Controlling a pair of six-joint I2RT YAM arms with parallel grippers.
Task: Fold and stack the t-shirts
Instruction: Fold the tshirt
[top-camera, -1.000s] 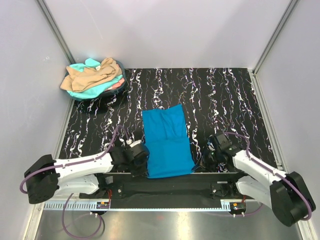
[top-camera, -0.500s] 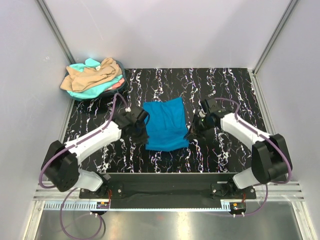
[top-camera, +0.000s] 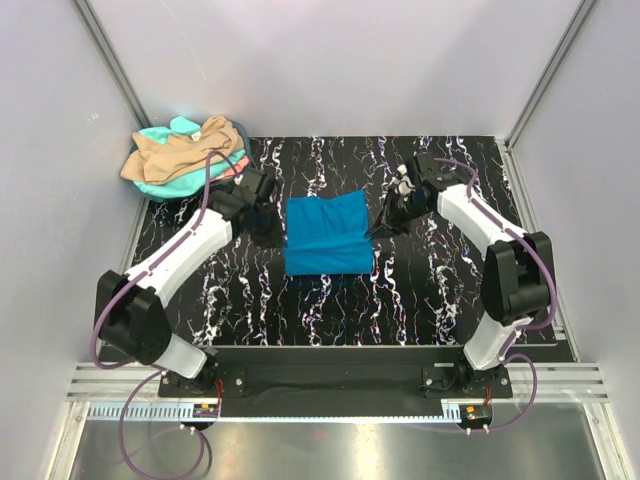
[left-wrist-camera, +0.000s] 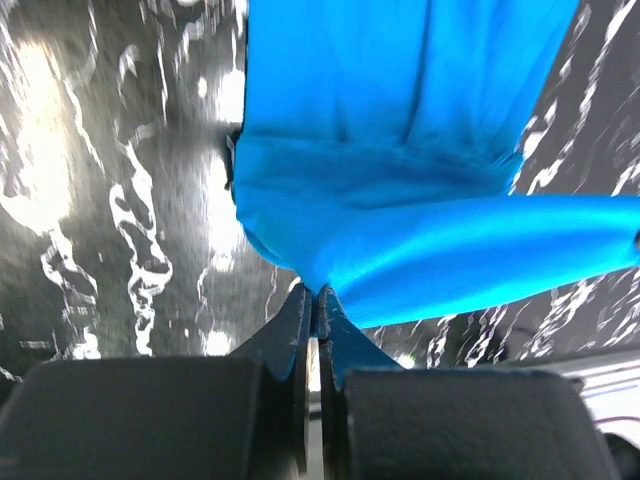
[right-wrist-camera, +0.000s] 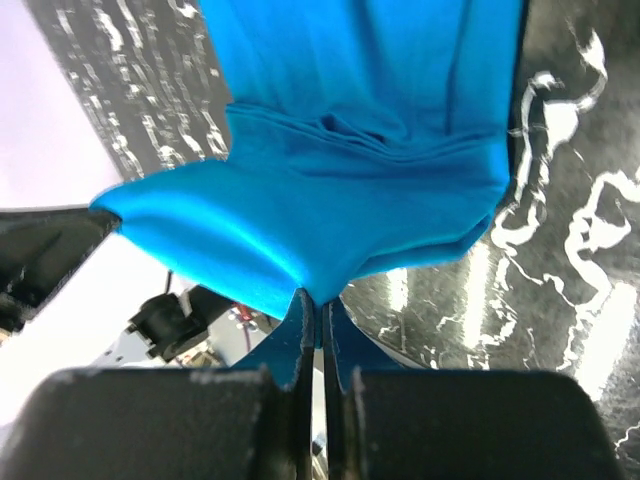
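1. A black table (top-camera: 450, 290) with white marbled streaks fills the overhead view, and every place below is given by this table.
2. A bright blue t-shirt (top-camera: 325, 235) lies at the middle of the table, doubled over into a compact, roughly square shape.
3. The left arm (top-camera: 190, 250) reaches from the table's near-left edge to the blue t-shirt's left side.
4. The left fingers (left-wrist-camera: 300, 340) are pressed together with no gap showing, and they pinch a corner of the shirt's upper layer.
5. The right arm (top-camera: 470, 215) reaches from the table's near-right edge to the shirt's right side.
6. The right fingers (right-wrist-camera: 295, 340) are likewise clamped tight, and they pinch the opposite corner of the same layer.
7. In both wrist views the pinched layer is a smooth band of cloth, lifted above the wrinkled lower layer that lies flat on the table.
8. At the table's far-left corner sits a loose heap of other shirts.
9. In that heap a tan-beige t-shirt (top-camera: 180, 150) lies crumpled on top.
10. A mint-turquoise t-shirt (top-camera: 165, 185) lies beneath it.
11. A coral-pink t-shirt (top-camera: 232, 170) peeks out on the side of the heap nearest the table's middle.
12. The heap rests in a dark container (top-camera: 200, 205), which is mostly hidden by the cloth.
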